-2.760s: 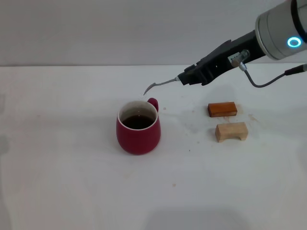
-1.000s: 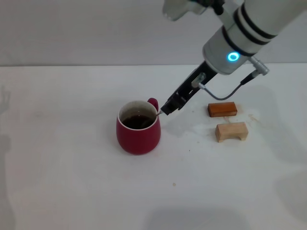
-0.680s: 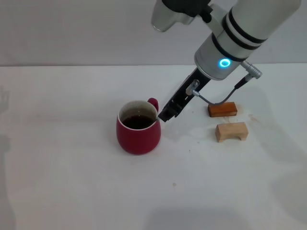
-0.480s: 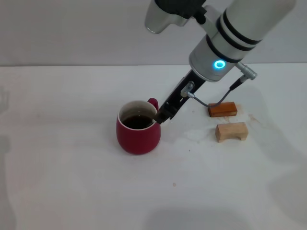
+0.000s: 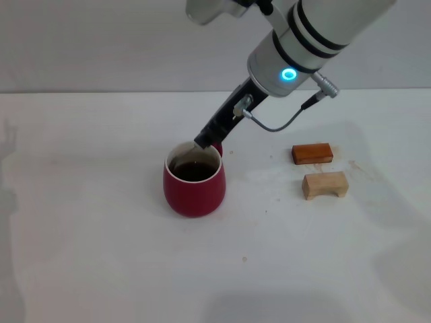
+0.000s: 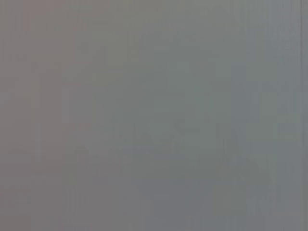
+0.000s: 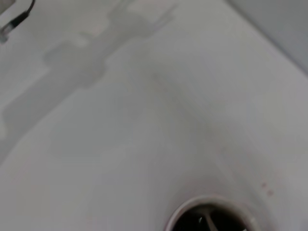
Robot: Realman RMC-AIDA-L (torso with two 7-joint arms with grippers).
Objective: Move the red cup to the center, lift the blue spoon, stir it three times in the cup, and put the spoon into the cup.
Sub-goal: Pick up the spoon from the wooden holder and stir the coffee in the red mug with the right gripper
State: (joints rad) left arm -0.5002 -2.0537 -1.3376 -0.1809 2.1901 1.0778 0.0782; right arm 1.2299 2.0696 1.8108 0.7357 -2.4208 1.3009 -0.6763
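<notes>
The red cup [image 5: 194, 190] stands upright near the middle of the white table, with dark liquid inside. My right gripper [image 5: 204, 142] slants down from the upper right, its dark tip just over the cup's far rim and partly hiding the handle. It is shut on the blue spoon, which reaches down into the cup. In the head view the spoon shows faintly inside the cup. The right wrist view shows the cup's rim [image 7: 192, 204] and a pale sliver of the spoon [image 7: 208, 221] inside. My left gripper is out of view.
An orange-brown block [image 5: 312, 153] and a tan arch-shaped block [image 5: 325, 184] lie right of the cup. A grey cable [image 5: 276, 126] loops under the right arm. The white table [image 5: 101, 235] ends at a grey wall behind.
The right arm has swung left. Its tip went from the cup's right side by the handle to over the far rim. 2.8 s ago the spoon hung above the cup.
</notes>
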